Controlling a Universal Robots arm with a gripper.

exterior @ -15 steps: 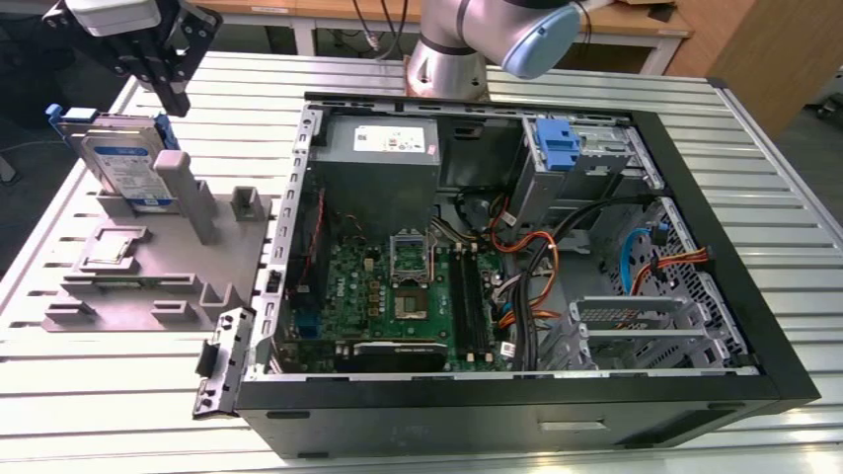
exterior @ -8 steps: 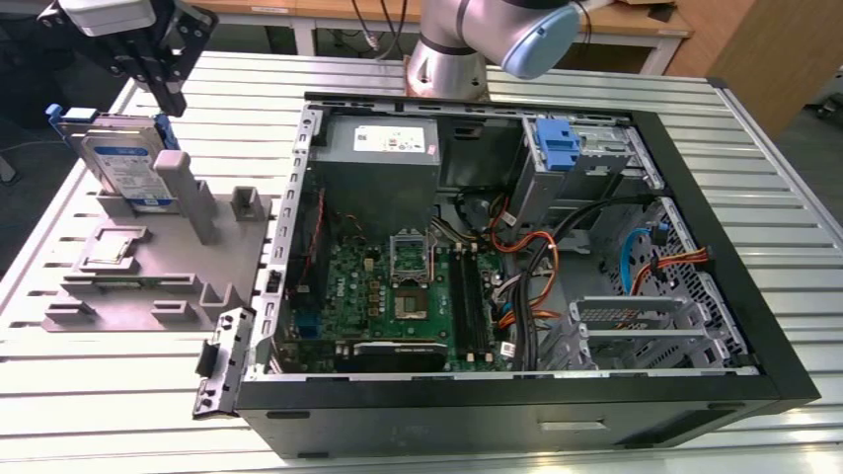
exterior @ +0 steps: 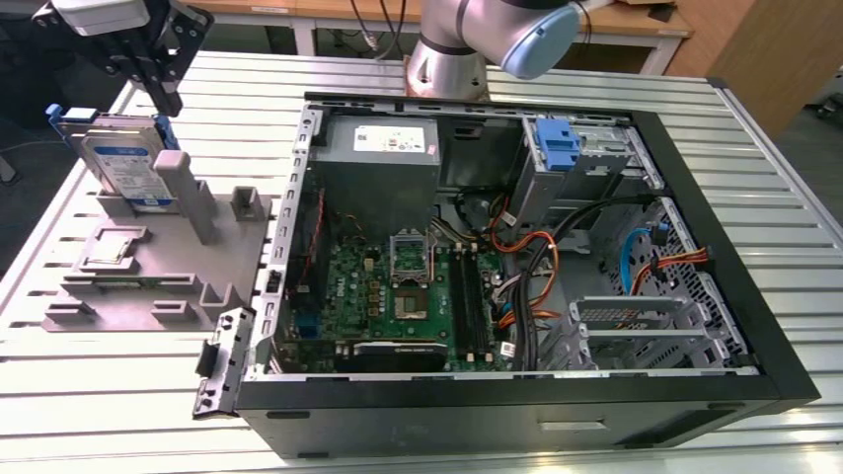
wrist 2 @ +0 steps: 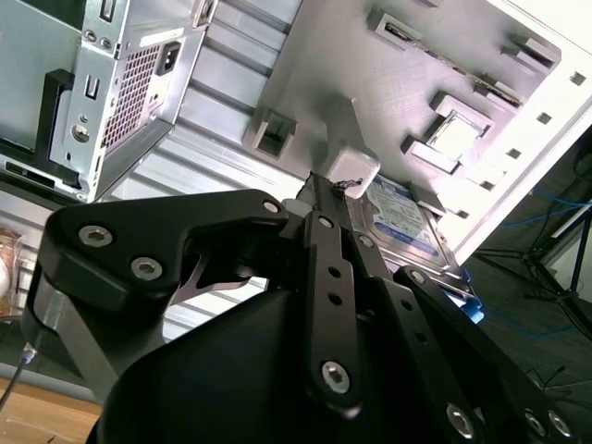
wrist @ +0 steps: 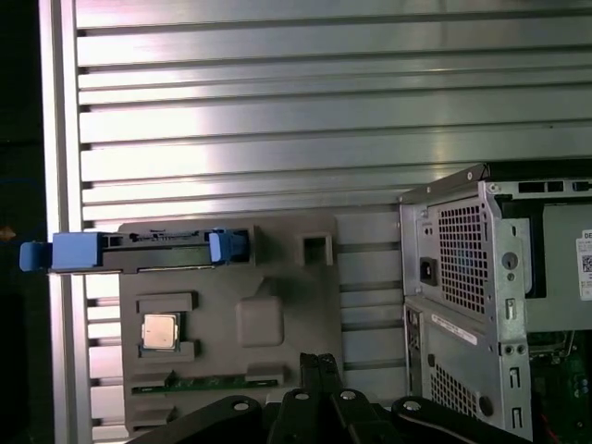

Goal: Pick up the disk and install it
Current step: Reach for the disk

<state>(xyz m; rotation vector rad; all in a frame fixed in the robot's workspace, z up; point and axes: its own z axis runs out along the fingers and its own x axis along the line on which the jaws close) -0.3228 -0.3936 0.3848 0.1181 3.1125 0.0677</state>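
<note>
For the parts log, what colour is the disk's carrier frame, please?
The disk's carrier frame is blue, clearest in the first wrist view.

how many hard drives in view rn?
1: the disk stands on edge in the grey fixture, on the exterior view's left of the open computer case. The case's drive bays may hide others.

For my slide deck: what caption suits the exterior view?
Gripper poised just above the upright disk in its grey fixture, beside the open computer case.
</note>
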